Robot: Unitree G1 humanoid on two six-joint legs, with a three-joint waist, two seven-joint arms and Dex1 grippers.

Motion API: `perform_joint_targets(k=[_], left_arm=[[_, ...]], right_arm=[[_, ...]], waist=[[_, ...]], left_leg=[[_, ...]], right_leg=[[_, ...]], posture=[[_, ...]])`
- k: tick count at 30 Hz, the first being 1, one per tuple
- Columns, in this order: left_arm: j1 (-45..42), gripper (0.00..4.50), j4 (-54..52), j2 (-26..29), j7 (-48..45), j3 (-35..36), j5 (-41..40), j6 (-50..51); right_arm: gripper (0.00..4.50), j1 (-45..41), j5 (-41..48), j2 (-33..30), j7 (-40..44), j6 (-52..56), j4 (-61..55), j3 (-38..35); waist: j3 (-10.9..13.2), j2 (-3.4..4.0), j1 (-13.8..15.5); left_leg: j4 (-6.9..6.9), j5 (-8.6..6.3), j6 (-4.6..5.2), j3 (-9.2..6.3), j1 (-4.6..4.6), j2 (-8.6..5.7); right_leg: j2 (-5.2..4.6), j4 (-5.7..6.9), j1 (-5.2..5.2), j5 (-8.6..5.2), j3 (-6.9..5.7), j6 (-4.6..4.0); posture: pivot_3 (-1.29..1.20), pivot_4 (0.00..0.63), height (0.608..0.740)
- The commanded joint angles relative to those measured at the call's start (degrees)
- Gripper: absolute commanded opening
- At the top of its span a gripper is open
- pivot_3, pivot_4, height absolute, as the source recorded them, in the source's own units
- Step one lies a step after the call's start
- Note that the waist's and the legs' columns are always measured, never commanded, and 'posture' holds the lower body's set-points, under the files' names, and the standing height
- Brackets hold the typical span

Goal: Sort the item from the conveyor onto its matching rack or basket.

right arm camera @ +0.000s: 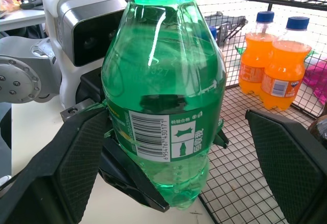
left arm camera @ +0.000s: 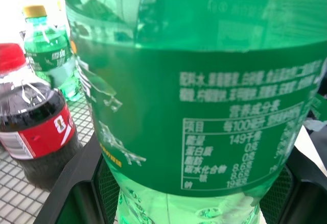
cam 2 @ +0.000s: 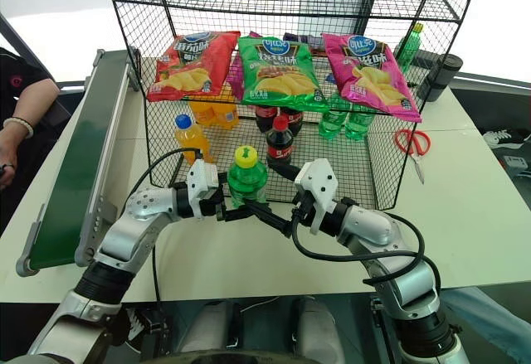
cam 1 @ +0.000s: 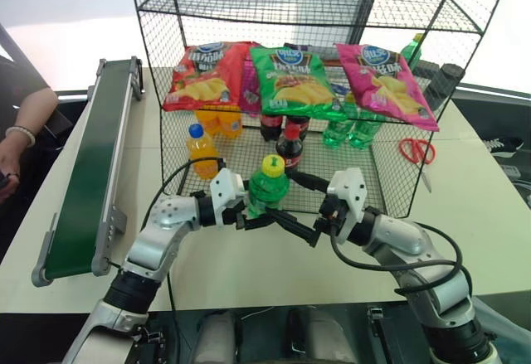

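Note:
The item, a clear-green soda bottle (cam 1: 267, 188) with a yellow cap, is held upright just in front of the rack's lowest tier. My left gripper (cam 1: 253, 215) is shut on its lower body from the left, and the label (left arm camera: 204, 132) is close up in the left wrist view. My right gripper (right arm camera: 179, 183) stands open around the same bottle from the right. One pad (right arm camera: 82, 152) is close by the bottle, the other pad (right arm camera: 286, 157) well apart from it. The conveyor (cam 1: 83, 173) runs along the table's left side with a bare belt. The black wire rack (cam 1: 390, 173) stands behind the bottle.
The rack's bottom tier holds orange-drink bottles (cam 1: 202, 150), cola bottles (cam 1: 289, 144) and green bottles (cam 1: 348, 130). Chip bags (cam 1: 290, 78) lie on the tier above. Red scissors (cam 1: 417, 148) lie on the table right of the rack. A person's arm (cam 1: 25, 123) shows at far left.

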Motion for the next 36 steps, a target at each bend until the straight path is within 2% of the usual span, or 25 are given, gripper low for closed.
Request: perform_joint_targets(k=[1, 12, 17, 21, 24, 30, 36], left_arm=[[-1.6, 2.85, -1.4, -1.1, -1.0, -0.4, -0.1, -2.3], [-2.0, 2.85, -1.7, -1.9, -2.8, -0.4, 0.1, -2.3], [-1.9, 2.85, -1.9, -2.1, -3.2, -0.6, 0.2, -2.5], [-1.6, 2.85, -2.2, -2.2, -3.7, -0.6, -0.8, -1.0], [-1.3, 4.37, -2.2, -2.2, -3.1, -0.5, -0.2, -1.1], [0.0, 4.45, -1.4, -1.4, -1.2, 1.2, 1.3, -1.8], [4.4, 4.45, -0.2, 1.2, 4.0, 5.2, 2.6, -1.5]], right_arm=[[4.50, -0.5, 1.1, 0.3, 0.0, -0.4, -2.0, -0.5], [4.50, -0.5, 2.2, 0.9, 0.1, -0.1, -1.3, -0.5], [2.94, -0.2, 3.6, 1.1, 0.3, 0.8, -1.8, -0.7], [2.92, -0.1, 3.7, 1.2, -0.3, 1.0, -2.1, -0.8], [2.92, 0.0, 3.8, 1.3, -0.6, 1.1, -2.3, -0.9], [2.92, 0.6, 2.3, 1.5, -2.3, -0.4, -1.9, -2.0], [2.92, 2.1, -0.8, 1.2, -6.2, -3.6, 1.3, -7.3]], waist=[[0.0, 0.00, 0.0], [0.0, 0.00, 0.0], [0.0, 0.00, 0.0], [0.0, 0.00, 0.0], [0.0, 0.00, 0.0], [0.0, 0.00, 0.0], [0.0, 0.00, 0.0]], left_leg=[[0.00, 0.00, 0.00, 0.00, 0.00, 0.00], [0.02, 0.00, 0.00, 0.00, 0.01, -0.01], [0.04, 0.00, 0.00, 0.00, 0.02, -0.01], [0.06, 0.00, 0.00, 0.00, 0.02, -0.01], [0.07, 0.00, 0.00, 0.00, 0.03, -0.01], [0.08, 0.00, 0.00, 0.00, 0.04, -0.02], [0.09, 0.00, 0.00, 0.00, 0.07, -0.01]], right_leg=[[0.00, 0.00, 0.00, 0.00, 0.00, 0.00], [0.01, 0.03, 0.01, 0.00, 0.00, 0.00], [0.00, 0.04, 0.02, 0.00, 0.00, 0.00], [0.00, 0.05, 0.03, 0.00, 0.00, 0.00], [0.00, 0.06, 0.03, 0.00, 0.00, 0.00], [0.00, 0.07, 0.06, 0.00, 0.00, 0.00], [0.00, 0.11, 0.06, 0.01, 0.01, 0.00]], posture=[[0.00, 0.150, 0.735], [0.00, 0.150, 0.735], [0.00, 0.150, 0.735], [0.00, 0.150, 0.735], [0.00, 0.150, 0.735], [0.00, 0.150, 0.735], [0.00, 0.150, 0.735]])
